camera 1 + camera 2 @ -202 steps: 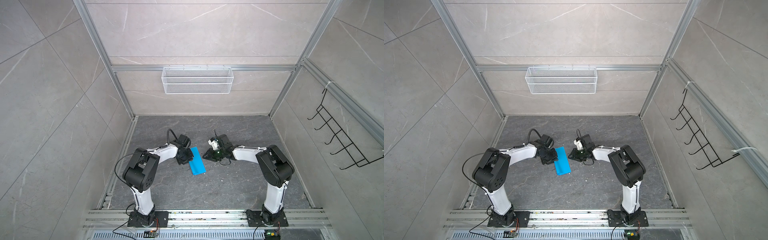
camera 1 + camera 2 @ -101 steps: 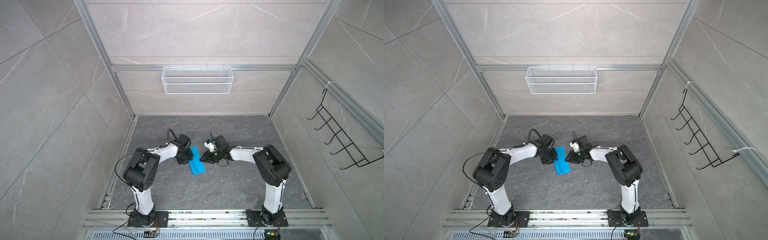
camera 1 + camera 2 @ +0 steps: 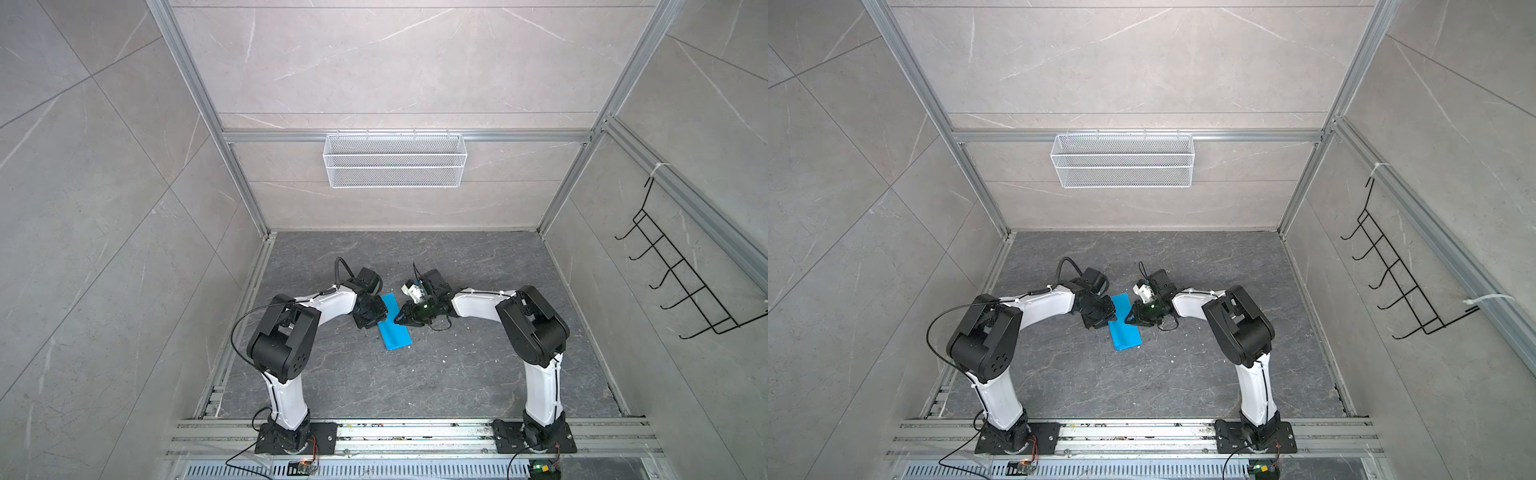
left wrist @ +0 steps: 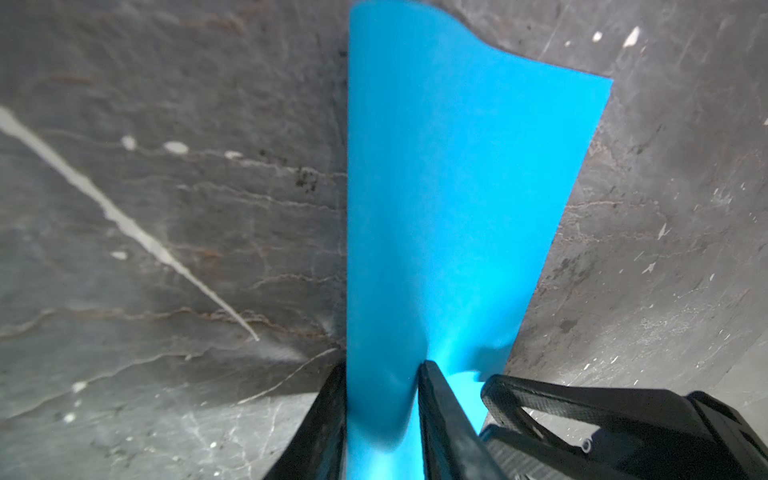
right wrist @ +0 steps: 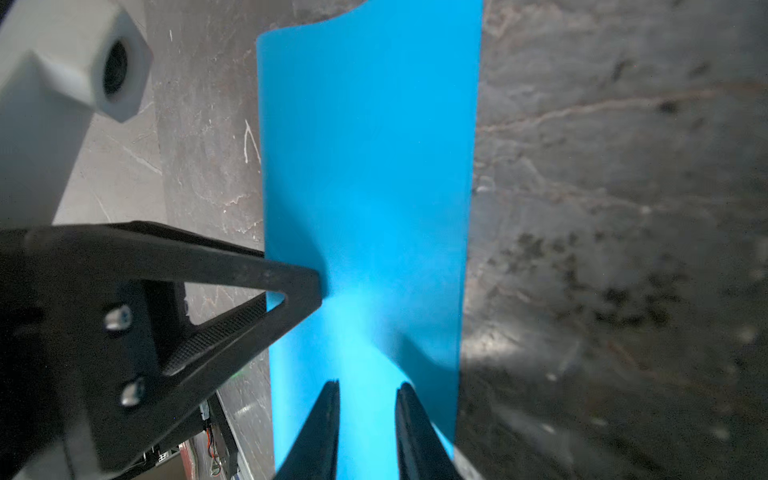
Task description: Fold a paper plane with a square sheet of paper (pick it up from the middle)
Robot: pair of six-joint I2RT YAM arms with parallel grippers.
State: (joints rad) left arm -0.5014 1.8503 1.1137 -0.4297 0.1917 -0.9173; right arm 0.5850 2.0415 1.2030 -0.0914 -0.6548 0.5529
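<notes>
No legible text, label, brand, number or sign anywhere.

Blue paper (image 4: 449, 187) on a dark marbled tabletop (image 4: 166, 208) runs between the parted fingers of the left gripper (image 4: 382, 415), with the right gripper (image 4: 488, 409) just beside.

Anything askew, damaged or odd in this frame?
The blue sheet lies skewed between the left gripper and right gripper; it puckers between them in the left wrist view. White flecks dot the table.
</notes>
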